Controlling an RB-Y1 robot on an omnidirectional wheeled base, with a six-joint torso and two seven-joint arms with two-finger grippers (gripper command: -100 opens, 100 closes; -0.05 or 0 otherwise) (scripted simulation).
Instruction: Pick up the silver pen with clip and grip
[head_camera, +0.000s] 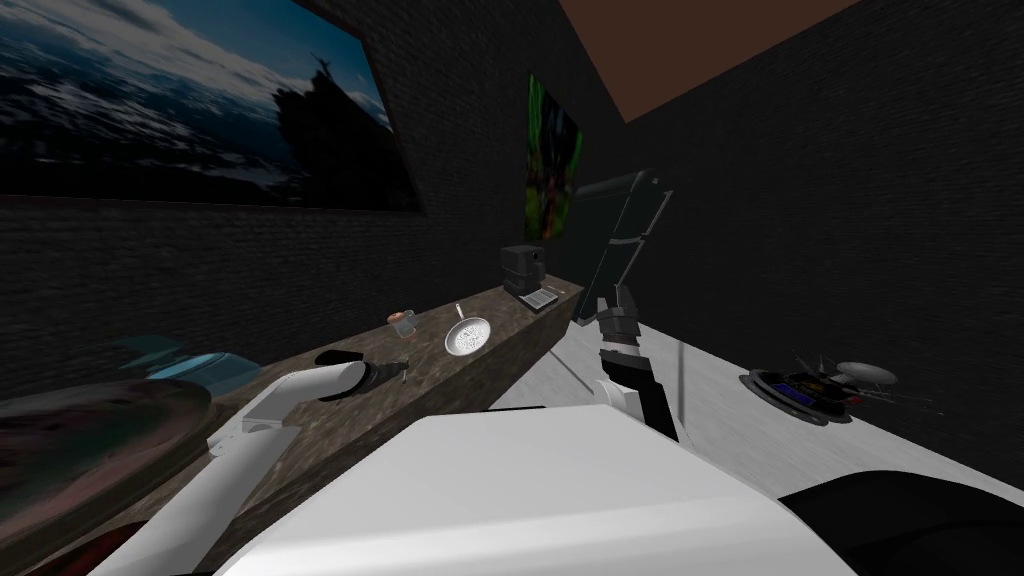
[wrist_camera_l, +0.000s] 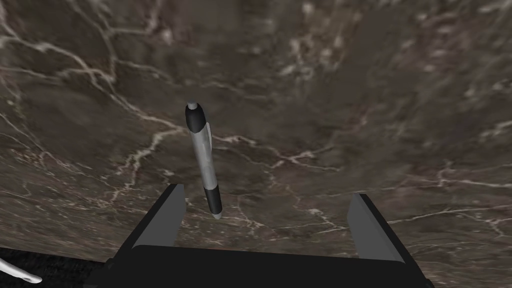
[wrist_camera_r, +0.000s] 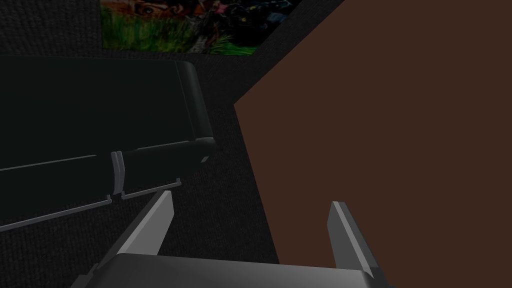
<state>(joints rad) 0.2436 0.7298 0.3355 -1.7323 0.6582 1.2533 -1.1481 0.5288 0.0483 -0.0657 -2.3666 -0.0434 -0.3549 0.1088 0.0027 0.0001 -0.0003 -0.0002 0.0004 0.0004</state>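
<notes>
The pen (wrist_camera_l: 204, 160) was silver with black bands near both ends; the counter (wrist_camera_l: 350, 100) was a mottled dark brown, veined with thin white lines.

a long, dark marbled desk (head_camera: 505, 318) runs along a black brick wall. on it, a small silver pan (head_camera: 468, 336) lies near a little brownish cup (head_camera: 403, 322), with a black coffee machine (head_camera: 524, 272) at the far end. a tall black fridge (head_camera: 625, 235) stands just past it. two pictures hang above: a wide sea-and-sky scene (head_camera: 190, 100) and a green one (head_camera: 553, 160). a round dark object (head_camera: 805, 390) sits on the white floor (head_camera: 720, 370).
</notes>
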